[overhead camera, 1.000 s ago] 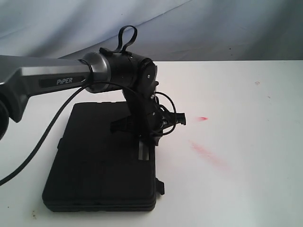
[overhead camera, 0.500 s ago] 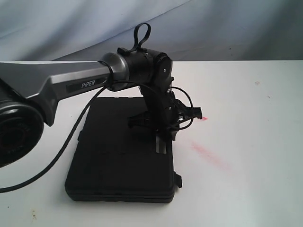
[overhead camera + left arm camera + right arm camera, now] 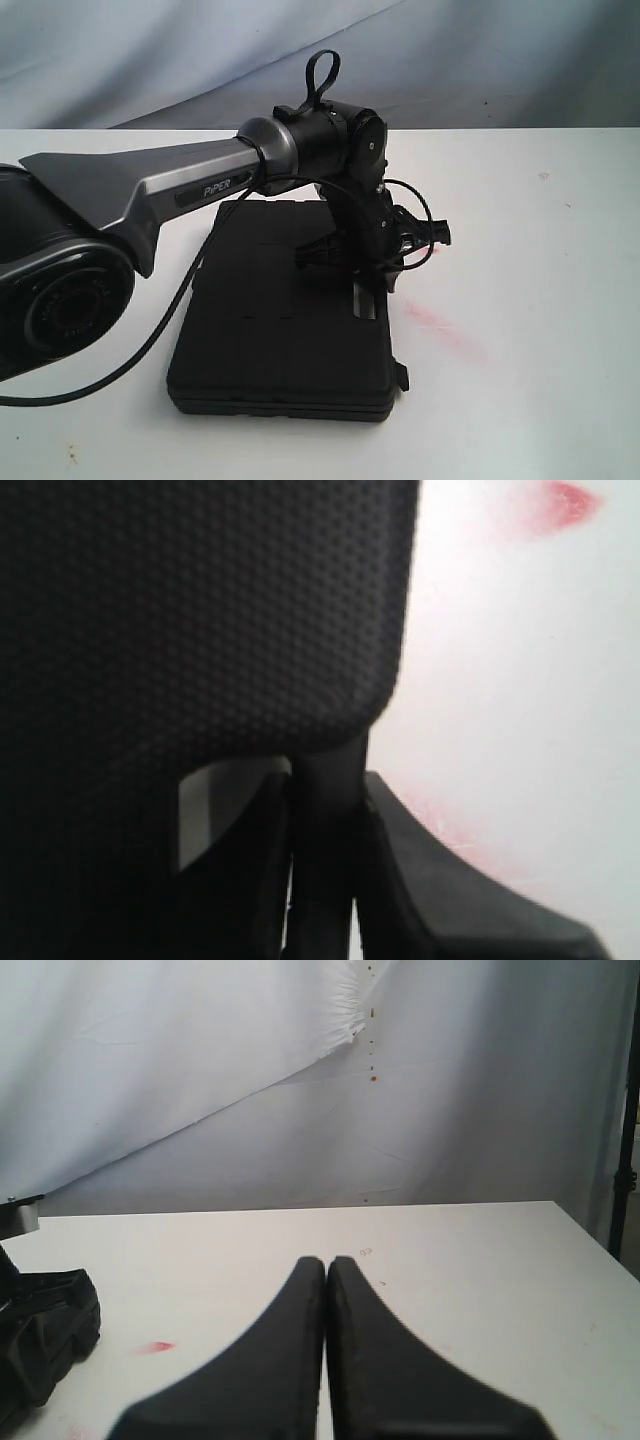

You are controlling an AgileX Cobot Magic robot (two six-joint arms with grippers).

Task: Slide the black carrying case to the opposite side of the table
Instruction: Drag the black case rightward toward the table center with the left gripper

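1. Jaws of the left arm [image 3: 200,185] are seen planted at the right-hand edge of the black carrying case [image 3: 280,320] in the exterior view, with the wrist bent steeply down and the forearm stretched in low from the left. The case lies flat on the white counter [image 3: 530,250], left of the middle, with a red smudge [image 3: 440,330] just beside its right edge.
2. A rigid, moulded shell is suggested, probably of some weight. It is expected to slide flat without flexing, so a hold at the edge is judged better than a lift.
3. Now the left wrist view: the left jaws are found closed on a slim black part [image 3: 325,840] sticking out from the case's edge, seemingly its handle. One finger [image 3: 430,890] is pressed on each side of it. The pebbled lid [image 3: 190,620] is close up, and it should give little slip. A pull along the counter is judged workable from this grip.
4. Over to the right wrist view: the right jaws are shut tight with nothing between them, and they are held above the bare counter [image 3: 450,1260], well apart from the case. A dark shape [image 3: 40,1330] is caught at the frame edge, and it cannot be identified.
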